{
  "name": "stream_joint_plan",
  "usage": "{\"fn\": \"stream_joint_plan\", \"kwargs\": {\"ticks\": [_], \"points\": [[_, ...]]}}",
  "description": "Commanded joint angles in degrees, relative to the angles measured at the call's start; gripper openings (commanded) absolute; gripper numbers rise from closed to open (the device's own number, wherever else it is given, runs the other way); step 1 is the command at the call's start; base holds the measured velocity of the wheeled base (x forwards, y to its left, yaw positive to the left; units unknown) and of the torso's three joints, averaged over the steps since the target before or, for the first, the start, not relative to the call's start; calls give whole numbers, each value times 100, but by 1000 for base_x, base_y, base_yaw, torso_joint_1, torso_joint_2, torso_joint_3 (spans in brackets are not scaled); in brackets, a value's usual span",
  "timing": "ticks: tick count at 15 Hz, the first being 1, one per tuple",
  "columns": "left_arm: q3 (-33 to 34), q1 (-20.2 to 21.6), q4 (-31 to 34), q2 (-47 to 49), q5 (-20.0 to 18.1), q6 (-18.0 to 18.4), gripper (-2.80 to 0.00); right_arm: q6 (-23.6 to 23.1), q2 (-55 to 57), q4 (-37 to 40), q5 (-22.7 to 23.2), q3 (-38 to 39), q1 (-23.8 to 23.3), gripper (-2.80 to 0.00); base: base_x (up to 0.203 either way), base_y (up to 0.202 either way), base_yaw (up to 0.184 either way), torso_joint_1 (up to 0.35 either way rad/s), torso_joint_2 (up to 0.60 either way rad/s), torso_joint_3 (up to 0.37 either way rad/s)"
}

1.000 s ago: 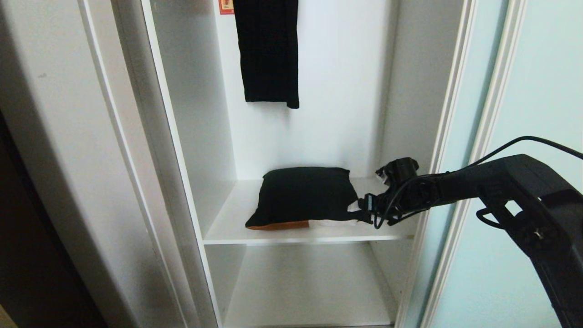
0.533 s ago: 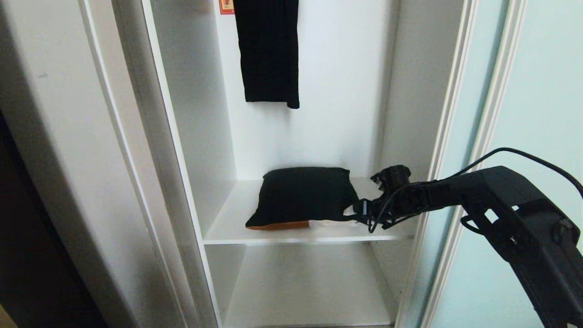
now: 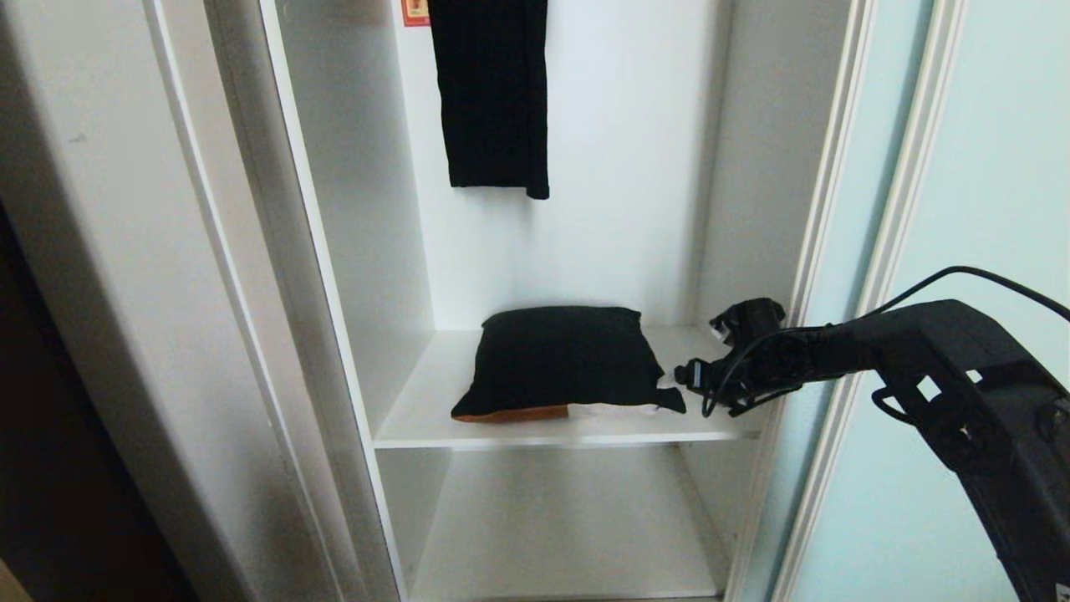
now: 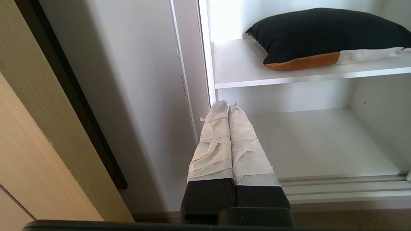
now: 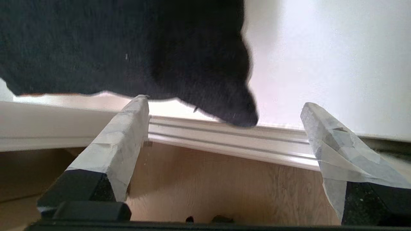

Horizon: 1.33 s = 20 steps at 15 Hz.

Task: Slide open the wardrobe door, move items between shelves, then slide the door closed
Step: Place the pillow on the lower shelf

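The right end effector (image 3: 681, 376) has drawn back, released, from the black bundle (image 3: 562, 359); no legible writing.

At frame centre a bundle (image 3: 562, 361) lies on the upper shelf (image 3: 435, 410), above the lower shelf (image 3: 568, 535), below a hanging cloth (image 3: 493, 92) at top centre, with the right gripper (image 3: 681, 376) just beside its right corner and the door (image 3: 986, 209) at far right.

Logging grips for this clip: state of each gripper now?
Left gripper: shut, empty.
Right gripper: open, holding nothing, beside the black cushion.
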<state>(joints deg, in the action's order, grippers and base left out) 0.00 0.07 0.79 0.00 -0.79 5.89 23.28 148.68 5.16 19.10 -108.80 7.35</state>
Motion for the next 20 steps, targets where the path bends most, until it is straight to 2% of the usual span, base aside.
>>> {"fn": "stream_joint_plan", "kwargs": {"ticks": [1, 4, 9, 12, 19, 20], "points": [[9, 1, 0, 9, 0, 0, -280, 5, 193, -37, 22, -147, -21, 0, 0, 0, 0, 0, 0, 0], [9, 1, 0, 9, 0, 0, -280, -76, 556, -694, 15, -183, 102, 0, 0, 0, 0, 0, 0, 0], [9, 1, 0, 9, 0, 0, -280, -289, 647, -1007, 99, -194, 135, 0, 0, 0, 0, 0, 0, 0], [9, 1, 0, 9, 0, 2, -280, -255, 618, -1272, 321, -194, 84, 0, 0, 0, 0, 0, 0, 0], [9, 1, 0, 9, 0, 8, -280, -237, 601, -1263, 410, -194, 91, 0, 0, 0, 0, 0, 0, 0], [9, 1, 0, 9, 0, 0, -280, -237, 610, -1235, 416, -210, 97, -280, 0, 0, 0, 0, 0, 0]]}}
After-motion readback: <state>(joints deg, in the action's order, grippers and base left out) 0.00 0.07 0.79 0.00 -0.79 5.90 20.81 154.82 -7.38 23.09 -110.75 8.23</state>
